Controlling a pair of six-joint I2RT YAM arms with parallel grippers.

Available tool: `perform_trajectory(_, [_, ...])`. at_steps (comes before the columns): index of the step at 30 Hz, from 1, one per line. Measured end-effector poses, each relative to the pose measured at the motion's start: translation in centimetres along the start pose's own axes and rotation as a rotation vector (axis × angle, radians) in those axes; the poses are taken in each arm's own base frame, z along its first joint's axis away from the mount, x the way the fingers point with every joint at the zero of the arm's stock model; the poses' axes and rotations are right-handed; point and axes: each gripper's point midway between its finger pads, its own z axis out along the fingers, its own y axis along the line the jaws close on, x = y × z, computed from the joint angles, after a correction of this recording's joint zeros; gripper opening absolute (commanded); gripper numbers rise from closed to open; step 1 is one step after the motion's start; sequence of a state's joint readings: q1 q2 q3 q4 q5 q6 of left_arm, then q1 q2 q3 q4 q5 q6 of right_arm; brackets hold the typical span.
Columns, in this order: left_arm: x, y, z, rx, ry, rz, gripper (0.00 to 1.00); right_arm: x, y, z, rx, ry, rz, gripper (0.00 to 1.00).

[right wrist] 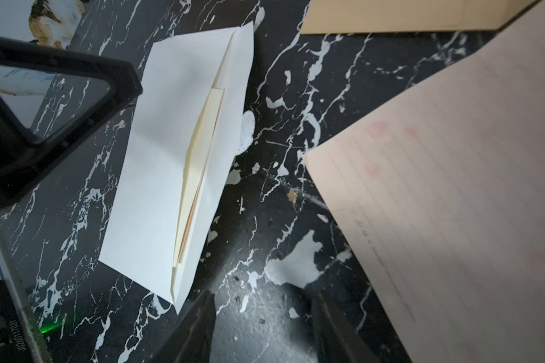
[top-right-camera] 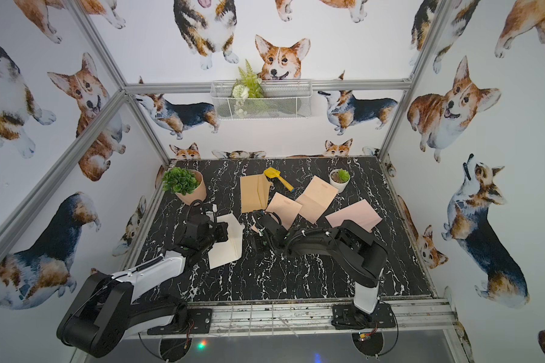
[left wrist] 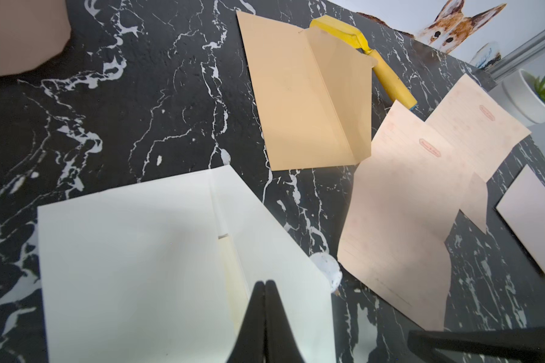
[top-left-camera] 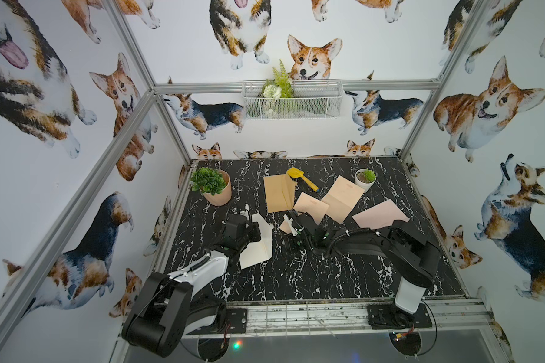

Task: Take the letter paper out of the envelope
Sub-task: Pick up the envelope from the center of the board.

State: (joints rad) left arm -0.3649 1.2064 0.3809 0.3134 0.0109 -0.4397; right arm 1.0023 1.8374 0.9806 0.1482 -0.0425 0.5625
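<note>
Letter paper (right wrist: 202,157), cream and folded, sits inside the white envelope (right wrist: 164,157); only its edge shows along the open mouth. The black marbled bench (top-left-camera: 296,276) carries the envelope flat in its left half, about midway between the far and near edges. The mouth is turned toward the bench's middle.

The left pincer (left wrist: 265,284) is closed, tips together above the envelope beside the mouth. Whether any paper is caught between them I cannot tell. The right pincer (right wrist: 263,298) is open and empty, over bare bench just off the envelope's mouth side.

The step in hand looks like the reach for the paper. Done well, the left pincer pins the envelope. The right comes in low, closes on the cream edge alone, not the flap, and draws straight out of the mouth.

The near half of the bench is bare and offers the best room. A pink sheet (right wrist: 453,204) lies just beside the right pincer and could be swept. Toward the far and right edges lie a tan envelope (top-left-camera: 277,196), a pink envelope (top-left-camera: 379,217) and a yellow scoop (top-left-camera: 301,179).
</note>
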Motion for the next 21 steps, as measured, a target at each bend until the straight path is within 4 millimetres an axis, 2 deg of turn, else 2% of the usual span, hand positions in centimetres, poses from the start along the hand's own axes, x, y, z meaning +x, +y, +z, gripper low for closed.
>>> perform_trajectory(3, [-1.3, 0.3, -0.9, -0.022, -0.065, 0.011, 0.1, 0.2, 0.3, 1.4, -0.013, 0.021, 0.014, 0.53])
perform_trajectory(6, [-1.7, 0.8, -1.4, -0.046, -0.095, 0.017, 0.11, 0.2, 0.9, 2.4, -0.043, 0.025, 0.031, 0.53])
perform_trajectory(16, [-1.0, 1.1, -0.4, -0.065, -0.054, 0.021, 0.11, -0.4, 2.5, 3.6, -0.094, 0.027, 0.037, 0.51])
perform_trajectory(18, [-0.9, 1.0, -0.3, -0.059, -0.046, 0.021, 0.11, -0.6, 2.6, 3.9, -0.099, 0.024, 0.036, 0.48])
perform_trajectory(21, [-0.8, 1.1, -0.3, -0.059, -0.042, 0.021, 0.11, -0.7, 2.8, 4.4, -0.108, 0.019, 0.036, 0.35])
